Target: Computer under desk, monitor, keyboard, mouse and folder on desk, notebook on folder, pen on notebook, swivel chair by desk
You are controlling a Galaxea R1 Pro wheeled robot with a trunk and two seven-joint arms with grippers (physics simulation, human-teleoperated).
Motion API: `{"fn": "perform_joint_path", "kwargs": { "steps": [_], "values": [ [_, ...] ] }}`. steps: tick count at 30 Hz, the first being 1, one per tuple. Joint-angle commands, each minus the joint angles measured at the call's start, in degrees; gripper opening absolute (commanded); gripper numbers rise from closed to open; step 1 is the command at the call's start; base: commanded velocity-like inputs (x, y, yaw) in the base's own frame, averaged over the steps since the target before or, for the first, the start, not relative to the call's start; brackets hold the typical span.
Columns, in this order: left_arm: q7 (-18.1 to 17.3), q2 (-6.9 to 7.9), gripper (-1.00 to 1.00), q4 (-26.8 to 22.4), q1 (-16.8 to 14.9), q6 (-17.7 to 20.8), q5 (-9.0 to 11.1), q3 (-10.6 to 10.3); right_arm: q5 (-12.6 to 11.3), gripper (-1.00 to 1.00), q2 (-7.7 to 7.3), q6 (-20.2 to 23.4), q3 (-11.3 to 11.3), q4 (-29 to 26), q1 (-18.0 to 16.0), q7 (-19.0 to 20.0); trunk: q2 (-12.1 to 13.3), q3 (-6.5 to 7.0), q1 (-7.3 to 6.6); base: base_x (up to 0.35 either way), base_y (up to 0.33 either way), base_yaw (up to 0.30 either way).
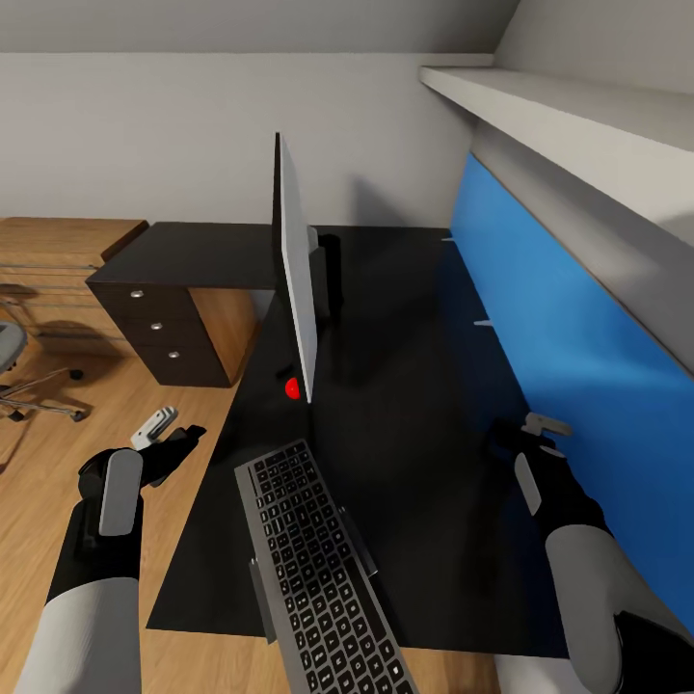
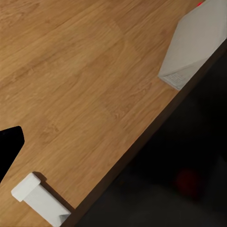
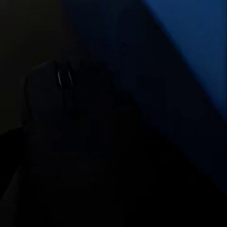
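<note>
the desk (image 1: 414, 405) is a broad black top running along a blue wall panel (image 1: 569, 337), with a black drawer block (image 1: 164, 333) under its far left wing. the monitor (image 1: 294, 275) stands upright near the middle of the desk's left edge, seen almost edge-on, a red dot (image 1: 292, 388) at its lower near corner. the keyboard (image 1: 313, 564) lies lengthwise at the desk's near edge, close to the near left corner, its near end reaching past that edge toward the camera; it sits just in front of the monitor's foot.

the left gripper (image 1: 159, 429) hangs over the wood floor (image 1: 39, 501) just off the desk's left edge, its light fingers (image 1: 154, 424) spread apart with nothing between them. the left wrist view shows the same floor, the desk's dark edge and a pale grey-white boxy shape (image 2: 196, 42) beyond it.

the right gripper (image 1: 540, 429) is low over the desk near its right edge, beside the blue panel. in the right wrist view a small dark rounded mouse (image 3: 66, 109) shows right at the gripper, but the picture is too dark to tell whether the fingers pinch it or stand apart.

part of the swivel chair (image 1: 24, 371) shows at the far left on the floor, well apart from the desk, in front of a light-wood shelf unit (image 1: 58, 260).
</note>
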Motion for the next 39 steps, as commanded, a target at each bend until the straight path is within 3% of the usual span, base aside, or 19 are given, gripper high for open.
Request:
{"fn": "perform_joint_path", "kwargs": {
  "steps": [1, 8, 12, 15, 18, 24, 39],
  "values": [
    [0.49, -0.04, 1.00, -0.08, -0.04, 0.18, 0.62, 0.12, 0.82, -1.00, -0.43, 0.27, -0.08, -0.33, -0.01, -0.69, -0.04, -0.04, 0.00, 0.000, 0.000, 0.000],
    [0.49, -0.04, 1.00, 0.10, -0.02, 0.18, 0.62, 0.12, 0.76, -1.00, -0.19, 0.48, -0.05, -1.95, 0.30, -0.67, -0.04, -0.04, 0.00, 0.000, 0.000, 0.000],
    [0.48, -0.04, 1.00, 0.30, 0.00, 0.11, 0.62, 0.12, 0.75, -1.00, 1.35, 1.57, -0.05, -9.33, 3.87, -0.68, -0.04, -0.04, 0.00, 0.000, 0.000, 0.000],
    [0.44, -0.04, 1.00, 0.36, 0.00, 0.04, 0.62, 0.12, 0.74, -1.00, 5.97, 7.97, -0.05, -25.57, 12.06, -0.75, -0.04, -0.04, 0.00, 0.000, 0.000, 0.000],
    [0.41, -0.11, 1.00, 0.37, 0.00, 0.01, 0.62, 0.12, 0.68, -1.00, 9.20, 11.75, -0.05, -36.26, 16.37, -0.77, -0.04, -0.04, 0.00, 0.000, 0.000, 0.000],
    [0.41, -0.12, 1.00, 0.38, -0.01, 0.05, 0.68, 0.12, 0.48, -1.00, 10.33, 13.19, 0.00, -40.09, 18.54, -0.68, -0.04, -0.04, 0.00, -0.091, 0.103, 0.000],
    [0.41, -0.13, 1.00, 0.38, 0.00, 0.04, 0.71, 0.12, 0.30, -1.00, 10.49, 12.94, 0.13, -40.27, 18.78, -0.60, -0.04, 0.03, 0.00, -0.218, 0.256, 0.000]
  ]
}}
